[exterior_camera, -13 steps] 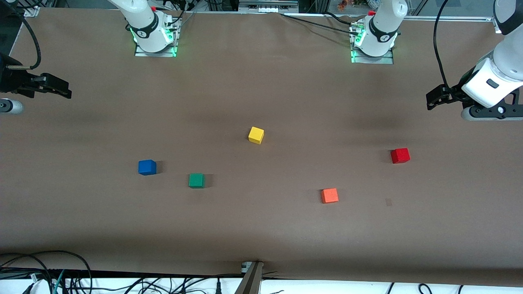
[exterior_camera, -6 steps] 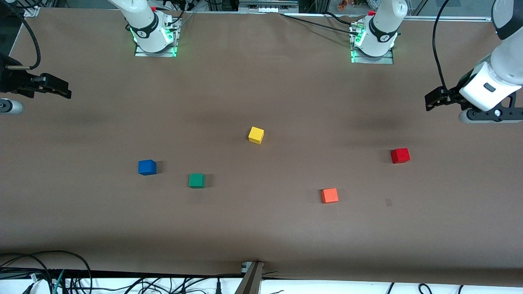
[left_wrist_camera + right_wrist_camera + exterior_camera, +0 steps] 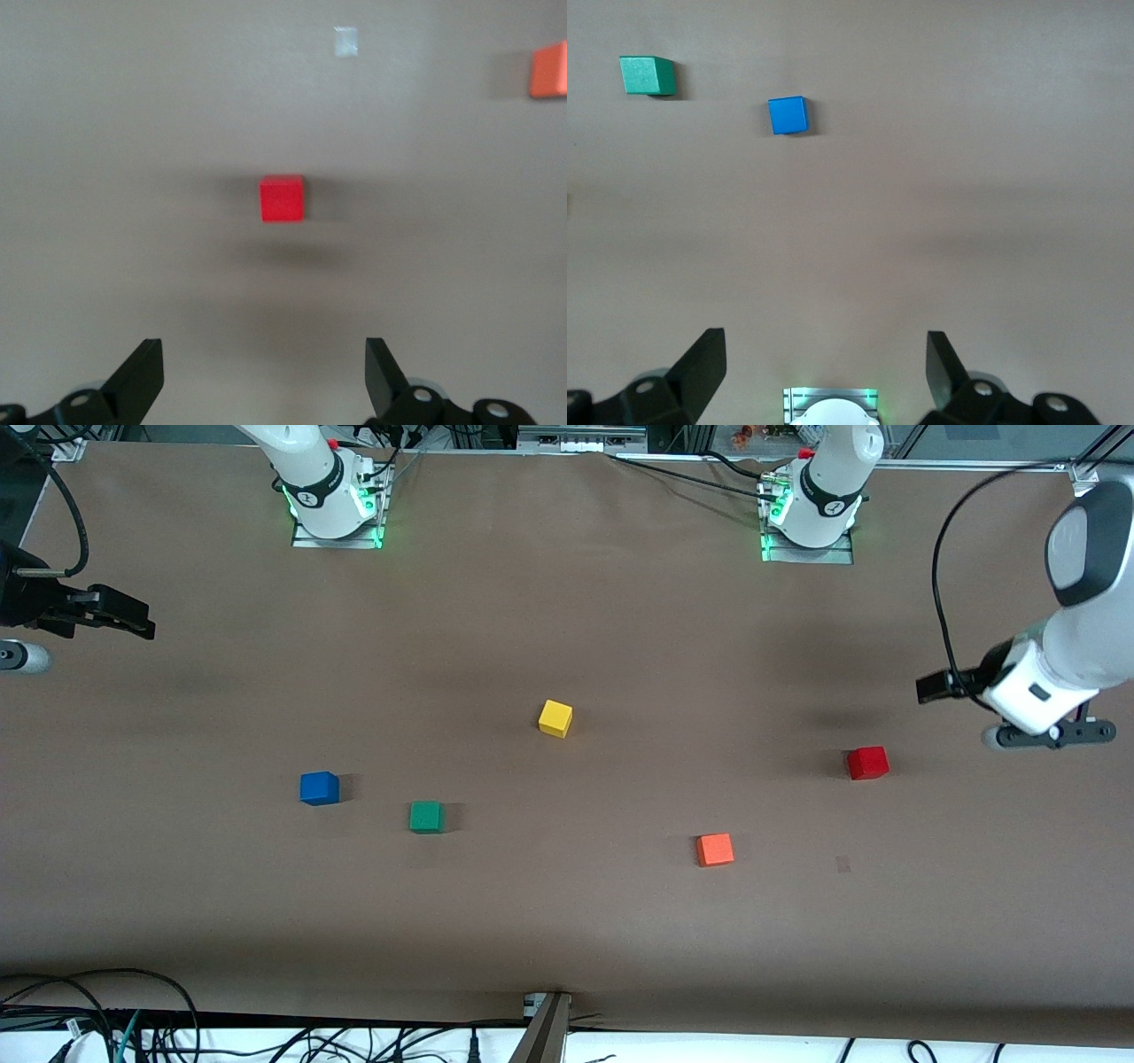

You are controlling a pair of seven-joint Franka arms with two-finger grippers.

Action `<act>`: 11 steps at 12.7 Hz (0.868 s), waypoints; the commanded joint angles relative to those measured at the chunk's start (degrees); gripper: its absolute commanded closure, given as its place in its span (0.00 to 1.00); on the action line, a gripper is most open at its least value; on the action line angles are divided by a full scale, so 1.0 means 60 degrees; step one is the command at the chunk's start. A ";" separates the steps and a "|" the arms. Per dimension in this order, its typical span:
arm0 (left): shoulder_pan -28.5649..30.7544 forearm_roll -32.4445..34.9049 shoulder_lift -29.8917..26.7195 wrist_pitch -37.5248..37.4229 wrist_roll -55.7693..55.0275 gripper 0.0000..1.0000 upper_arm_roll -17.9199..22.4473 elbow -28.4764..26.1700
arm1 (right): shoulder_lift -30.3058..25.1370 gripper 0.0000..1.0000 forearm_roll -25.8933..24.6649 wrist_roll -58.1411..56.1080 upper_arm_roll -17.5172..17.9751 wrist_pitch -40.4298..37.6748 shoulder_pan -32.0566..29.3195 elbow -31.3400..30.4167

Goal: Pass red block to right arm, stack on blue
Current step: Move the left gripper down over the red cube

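Note:
The red block (image 3: 867,763) sits on the brown table toward the left arm's end; in the left wrist view it (image 3: 283,198) lies ahead of the open fingers. My left gripper (image 3: 937,687) (image 3: 263,381) is open and empty, in the air over bare table beside the red block. The blue cube (image 3: 319,788) sits toward the right arm's end and shows in the right wrist view (image 3: 788,115). My right gripper (image 3: 128,618) (image 3: 824,367) is open and empty, waiting over the table's edge at the right arm's end.
A green cube (image 3: 426,817) (image 3: 647,75) lies beside the blue one. A yellow cube (image 3: 555,718) is mid-table. An orange cube (image 3: 715,849) (image 3: 551,69) lies nearer the front camera than the red block. Cables run along the front edge.
My left arm has swung its gripper closer to the red block. The right arm and all cubes have not moved.

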 commanded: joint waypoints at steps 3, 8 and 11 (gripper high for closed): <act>0.0133 -0.0126 0.0396 0.2563 0.0076 0.00 -0.0013 -0.1535 | 0.0143 0.00 0.0176 -0.0098 0.0030 -0.0065 -0.0097 0.0230; 0.0133 -0.0067 0.1582 0.5012 0.0164 0.00 0.0001 -0.2358 | 0.0231 0.00 0.0293 -0.0083 0.0015 -0.0051 -0.0097 0.0230; 0.0133 -0.0067 0.1906 0.6648 0.0178 0.00 0.0001 -0.3277 | 0.0304 0.00 0.0352 -0.0069 0.0030 -0.0051 -0.0097 0.0230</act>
